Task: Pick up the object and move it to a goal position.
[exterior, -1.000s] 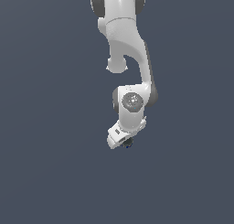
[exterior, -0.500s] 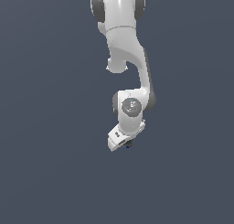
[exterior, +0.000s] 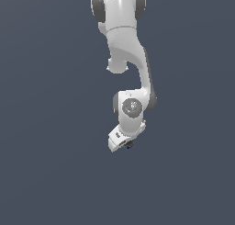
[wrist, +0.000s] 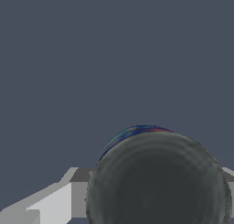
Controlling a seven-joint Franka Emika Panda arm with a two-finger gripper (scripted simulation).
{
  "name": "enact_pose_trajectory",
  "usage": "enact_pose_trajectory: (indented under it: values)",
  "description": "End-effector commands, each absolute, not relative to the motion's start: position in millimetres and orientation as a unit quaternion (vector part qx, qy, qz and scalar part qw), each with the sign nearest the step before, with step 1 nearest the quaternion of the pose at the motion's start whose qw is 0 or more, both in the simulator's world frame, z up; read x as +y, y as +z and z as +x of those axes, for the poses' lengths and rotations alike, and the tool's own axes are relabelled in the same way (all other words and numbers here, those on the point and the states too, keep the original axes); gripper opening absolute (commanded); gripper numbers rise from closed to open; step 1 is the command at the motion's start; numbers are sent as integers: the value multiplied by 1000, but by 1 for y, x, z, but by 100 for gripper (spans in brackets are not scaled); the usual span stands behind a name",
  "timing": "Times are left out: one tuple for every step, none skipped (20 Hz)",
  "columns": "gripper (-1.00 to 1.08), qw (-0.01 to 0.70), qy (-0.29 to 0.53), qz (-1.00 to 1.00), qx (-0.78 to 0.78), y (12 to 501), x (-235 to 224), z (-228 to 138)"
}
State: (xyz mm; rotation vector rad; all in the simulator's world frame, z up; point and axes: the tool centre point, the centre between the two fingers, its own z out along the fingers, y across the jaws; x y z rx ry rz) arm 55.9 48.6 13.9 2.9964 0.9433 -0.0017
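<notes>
Nearest the wrist camera, the tin can (wrist: 157, 179) fills the lower frame, its dark grey top facing the lens and a sliver of blue label at its rim. Pale fingers show on both sides of the can; whether the jaws clamp it cannot be told. In the exterior view, the gripper (exterior: 125, 143) hangs over the grey floor (exterior: 46, 173), a dark speck beneath it. No goal marker shows, so the carry is probably still ahead.
</notes>
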Motion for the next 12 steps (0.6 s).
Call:
enact_pose_trajectory:
  values:
    - [-100, 0, 0, 954, 300, 15, 48, 56]
    - [-100, 0, 0, 954, 300, 16, 48, 56]
    - [-100, 0, 0, 954, 300, 18, 47, 56]
    - [-100, 0, 0, 954, 300, 20, 47, 55]
    - [-100, 0, 0, 954, 300, 23, 46, 55]
    - [-100, 0, 0, 954, 300, 26, 45, 54]
    - [-100, 0, 0, 954, 300, 30, 44, 54]
    - [-100, 0, 0, 954, 300, 35, 43, 53]
    - [-100, 0, 0, 954, 300, 40, 41, 53]
    - [-100, 0, 0, 954, 300, 46, 40, 52]
    - [-100, 0, 0, 954, 300, 52, 38, 51]
    - [-100, 0, 0, 954, 300, 59, 37, 50]
